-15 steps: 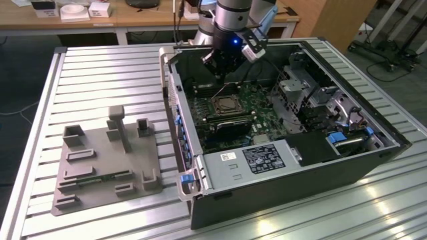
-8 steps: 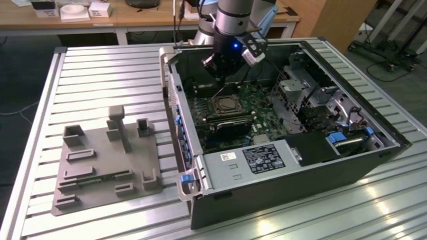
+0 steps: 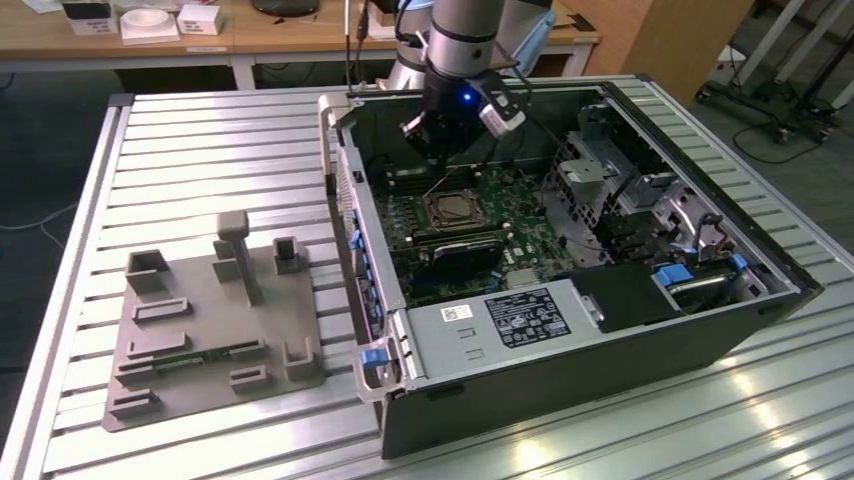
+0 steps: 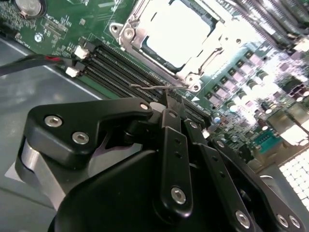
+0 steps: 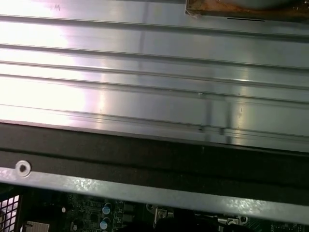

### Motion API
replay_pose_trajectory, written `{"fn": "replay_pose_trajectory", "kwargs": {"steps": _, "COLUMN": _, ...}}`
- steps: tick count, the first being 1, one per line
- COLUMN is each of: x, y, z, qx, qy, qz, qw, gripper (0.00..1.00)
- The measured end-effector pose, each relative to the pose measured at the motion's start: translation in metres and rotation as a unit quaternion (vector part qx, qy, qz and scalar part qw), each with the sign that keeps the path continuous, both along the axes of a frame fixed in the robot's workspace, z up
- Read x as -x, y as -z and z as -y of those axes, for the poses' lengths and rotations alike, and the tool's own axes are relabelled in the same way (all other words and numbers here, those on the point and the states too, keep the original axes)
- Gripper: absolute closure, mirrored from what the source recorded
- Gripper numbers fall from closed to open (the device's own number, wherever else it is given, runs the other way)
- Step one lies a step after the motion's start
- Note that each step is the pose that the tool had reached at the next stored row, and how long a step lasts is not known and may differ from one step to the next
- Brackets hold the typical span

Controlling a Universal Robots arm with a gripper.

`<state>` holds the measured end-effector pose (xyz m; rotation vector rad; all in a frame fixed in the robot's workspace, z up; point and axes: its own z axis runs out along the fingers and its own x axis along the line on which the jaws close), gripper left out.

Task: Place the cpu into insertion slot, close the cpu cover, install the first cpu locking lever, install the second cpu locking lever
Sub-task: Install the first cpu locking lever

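The cpu (image 4: pixel 178 34) is seen seated in the slot (image 4: pixel 126 33), its bright metal top framed by the cover (image 4: pixel 205 55), which is laid flat over it. A thin wire lever (image 4: pixel 149 87) is seen running along the slot's edge, between the slot and the black memory slots (image 4: pixel 116 67). The gripper (image 4: pixel 167 99) is held right at this lever. Its jaws are drawn together to a narrow tip that meets the wire, though it cannot be told whether the wire is pinched or only touched. In the exterior view the gripper (image 3: pixel 447 158) is found in the upper middle of the frame, lowered into the open case (image 3: pixel 561 400) just above the slot, which lies near the centre of the frame on the green board (image 3: pixel 527 190). A grey power supply (image 3: pixel 521 315) is mounted in the case below the board in the frame. The case is laid on its side on a slatted metal table (image 3: pixel 200 150). A grey fixture plate (image 3: pixel 200 330) with upright blocks is set on the table at the lower left of the frame, well apart from the case. In the first wrist view the table's slats (image 5: pixel 145 72) and a rim of the case (image 5: pixel 145 191) are shown.
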<state>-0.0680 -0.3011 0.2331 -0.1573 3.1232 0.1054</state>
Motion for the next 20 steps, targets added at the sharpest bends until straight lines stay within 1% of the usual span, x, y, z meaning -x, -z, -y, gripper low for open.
{"fn": "replay_pose_trajectory", "kwargs": {"steps": 1, "x": 0.0000, "y": 0.0005, "z": 0.0000, "qx": -0.0054, "qy": 0.000, "qz": 0.0001, "qw": 1.0000, "gripper": 0.90}}
{"fn": "replay_pose_trajectory", "kwargs": {"steps": 3, "x": 0.0000, "y": 0.0007, "z": 0.0000, "qx": -0.0194, "qy": 0.000, "qz": 0.0001, "qw": 0.9998, "gripper": 0.90}}
{"fn": "replay_pose_trajectory", "kwargs": {"steps": 4, "x": -0.0002, "y": 0.0008, "z": 0.0000, "qx": -0.0254, "qy": 0.000, "qz": 0.0001, "qw": 0.9997, "gripper": 0.90}}
{"fn": "replay_pose_trajectory", "kwargs": {"steps": 5, "x": -0.0006, "y": 0.0010, "z": 0.0000, "qx": -0.0278, "qy": 0.000, "qz": 0.0000, "qw": 0.9996, "gripper": 0.90}}
{"fn": "replay_pose_trajectory", "kwargs": {"steps": 9, "x": -0.0055, "y": 0.0023, "z": 0.0000, "qx": -0.0283, "qy": 0.000, "qz": 0.0001, "qw": 0.9996, "gripper": 0.90}}
{"fn": "replay_pose_trajectory", "kwargs": {"steps": 15, "x": -0.0070, "y": 0.0054, "z": 0.0000, "qx": -0.0281, "qy": 0.000, "qz": 0.0001, "qw": 0.9996, "gripper": 0.90}}
{"fn": "replay_pose_trajectory", "kwargs": {"steps": 20, "x": -0.0077, "y": 0.0066, "z": 0.0002, "qx": -0.0260, "qy": 0.001, "qz": 0.0000, "qw": 0.9997, "gripper": 0.90}}
